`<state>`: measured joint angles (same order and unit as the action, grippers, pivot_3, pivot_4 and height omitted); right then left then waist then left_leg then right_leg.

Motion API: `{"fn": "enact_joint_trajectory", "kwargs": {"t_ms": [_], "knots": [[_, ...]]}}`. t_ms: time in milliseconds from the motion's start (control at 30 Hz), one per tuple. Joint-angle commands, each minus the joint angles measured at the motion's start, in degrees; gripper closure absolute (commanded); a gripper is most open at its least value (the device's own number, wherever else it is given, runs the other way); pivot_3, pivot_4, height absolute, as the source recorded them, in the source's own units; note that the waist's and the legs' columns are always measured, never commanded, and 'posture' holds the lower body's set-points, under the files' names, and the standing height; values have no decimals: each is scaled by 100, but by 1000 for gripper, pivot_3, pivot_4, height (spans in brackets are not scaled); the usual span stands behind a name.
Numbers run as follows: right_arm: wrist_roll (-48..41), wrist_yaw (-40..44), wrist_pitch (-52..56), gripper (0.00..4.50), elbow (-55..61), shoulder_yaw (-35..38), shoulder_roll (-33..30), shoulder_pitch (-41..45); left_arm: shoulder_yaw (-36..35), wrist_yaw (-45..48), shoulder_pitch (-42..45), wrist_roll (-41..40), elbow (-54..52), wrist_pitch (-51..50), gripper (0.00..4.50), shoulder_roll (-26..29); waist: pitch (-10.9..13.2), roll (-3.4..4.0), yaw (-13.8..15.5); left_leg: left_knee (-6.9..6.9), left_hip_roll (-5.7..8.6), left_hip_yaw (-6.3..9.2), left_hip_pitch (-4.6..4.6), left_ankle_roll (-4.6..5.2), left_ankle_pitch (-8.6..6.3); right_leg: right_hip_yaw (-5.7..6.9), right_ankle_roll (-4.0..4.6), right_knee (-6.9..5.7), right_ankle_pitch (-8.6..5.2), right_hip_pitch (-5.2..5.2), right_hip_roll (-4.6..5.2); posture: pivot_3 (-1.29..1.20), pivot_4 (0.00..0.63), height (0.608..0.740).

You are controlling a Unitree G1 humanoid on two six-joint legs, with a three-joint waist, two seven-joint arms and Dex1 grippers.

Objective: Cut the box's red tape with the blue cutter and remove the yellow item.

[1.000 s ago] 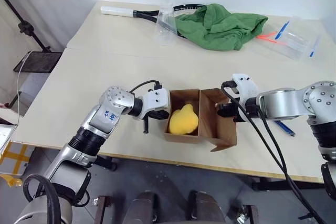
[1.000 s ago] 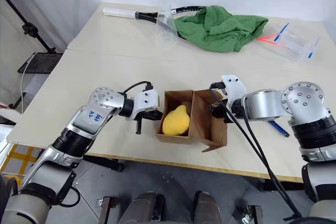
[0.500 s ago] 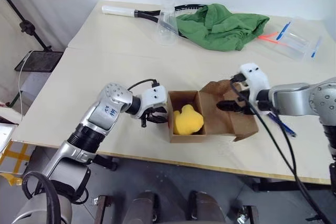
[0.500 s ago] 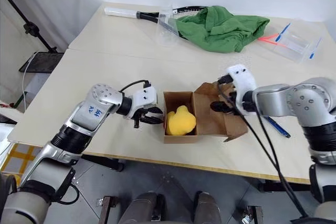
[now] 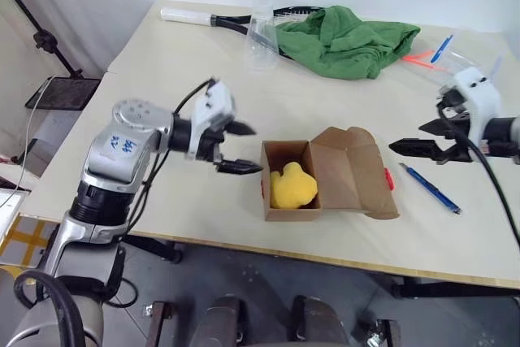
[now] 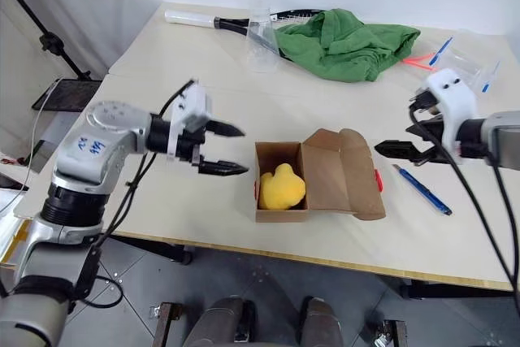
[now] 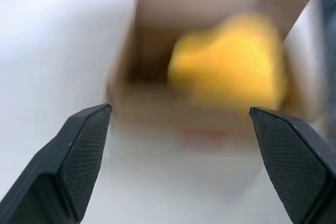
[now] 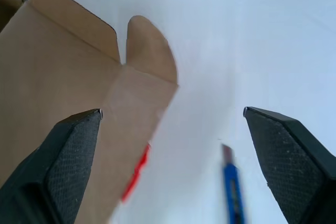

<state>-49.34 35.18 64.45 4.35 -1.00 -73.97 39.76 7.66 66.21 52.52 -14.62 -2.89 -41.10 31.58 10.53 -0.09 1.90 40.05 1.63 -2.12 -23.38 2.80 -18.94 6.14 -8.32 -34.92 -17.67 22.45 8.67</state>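
On the pale bench (image 5: 162, 225) the box (image 5: 325, 176) lies open, the yellow item (image 5: 292, 187) inside. The left gripper (image 5: 240, 148), wide open and empty, hovers just beside it, nearer than the equally open, empty right gripper (image 5: 418, 137).

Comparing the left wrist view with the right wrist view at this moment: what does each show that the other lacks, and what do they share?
Left wrist view alone: the yellow item lying inside the box, seen between the open fingers of the left hand.

Right wrist view alone: the blue cutter lying on the table and the open right hand.

Both: the brown cardboard box with its red tape on the pale table, framed by two spread black fingers that hold nothing.
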Motion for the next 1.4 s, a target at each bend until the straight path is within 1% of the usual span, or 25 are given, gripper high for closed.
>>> {"fn": "enact_joint_trajectory", "kwargs": {"t_ms": [33,167,200,267,433,467,500,667,867,900,933,1067,1200,1400], "knots": [[261,273,-119,0,228,455,-149,-108,504,-177,219,210,25,179,33,-195,-1,2,-30,-3,0,-3,3,0,0,-1,0,0,0,-1,-1,0,150,740],[282,374,32,0,597,903,-116,-483,1210,-86,364,671,541,922,33,-417,-2,3,-37,-6,-5,-13,8,-2,1,-1,0,-6,0,1,-4,0,150,740],[270,384,73,0,715,1079,-117,-653,1425,-97,407,881,775,1257,33,-484,-1,4,-45,-6,-5,-15,8,-2,1,-1,0,-6,0,2,-4,0,150,740],[228,324,217,0,954,1459,-64,-957,1740,-6,487,1103,1172,1526,33,-599,-1,3,-36,-7,-6,-19,8,-2,1,-2,0,-6,0,4,-4,0,150,740],[201,97,599,0,1450,2271,148,-1575,2110,232,589,1415,1627,1953,33,-750,-1,3,-27,-4,-5,-18,8,-1,1,-3,0,-8,0,4,-3,0,150,740],[204,68,650,0,1520,2371,180,-1653,2141,236,607,1476,1710,2057,429,-772,-1,3,-22,-3,-6,-17,8,-2,1,-3,0,-7,0,3,-3,0,150,740],[192,33,719,0,1612,2513,234,-1745,2159,232,637,1523,1828,2143,658,-817,-2,4,-15,-2,-5,-17,9,-2,1,-2,0,-9,0,2,-3,0,150,740],[242,-180,1062,0,1986,3100,462,-2122,2071,335,798,1565,2247,2458,2187,-1033,-2,4,-6,1,-4,-15,9,-1,1,-3,0,-11,0,1,-2,0,150,740],[301,-239,1059,0,1968,3110,540,-2071,1935,395,821,1561,2345,2581,4052,-1068,-2,4,-23,2,-3,-16,10,-1,1,-6,0,-14,0,1,-2,0,150,740],[296,-238,1051,0,1961,3090,548,-2041,1886,389,823,1531,2328,2573,4301,-1071,-2,4,-23,2,-3,-16,10,-1,1,-6,0,-14,0,1,-2,0,150,740],[295,-233,1045,0,1956,3084,551,-2027,1854,383,824,1514,2311,2563,4432,-1077,-2,4,-23,2,-3,-16,10,-1,1,-6,0,-14,0,1,-2,0,150,740],[310,-181,999,0,1917,3044,544,-1990,1687,392,852,1397,2185,2476,4432,-1078,-2,4,-23,3,-3,-15,10,-1,1,-6,0,-15,0,2,-2,0,150,740],[374,-52,798,0,1724,2801,476,-1783,1016,258,1004,855,1825,2146,4432,-1157,-2,4,-33,4,-3,-15,8,-1,1,-6,0,-15,0,3,-2,0,150,740],[588,176,412,0,1336,2275,467,-1365,279,-381,1186,514,1700,1749,4432,-1311,-2,4,-39,4,-3,-13,10,-1,1,-6,-1,-17,0,2,-2,0,150,740]]}}
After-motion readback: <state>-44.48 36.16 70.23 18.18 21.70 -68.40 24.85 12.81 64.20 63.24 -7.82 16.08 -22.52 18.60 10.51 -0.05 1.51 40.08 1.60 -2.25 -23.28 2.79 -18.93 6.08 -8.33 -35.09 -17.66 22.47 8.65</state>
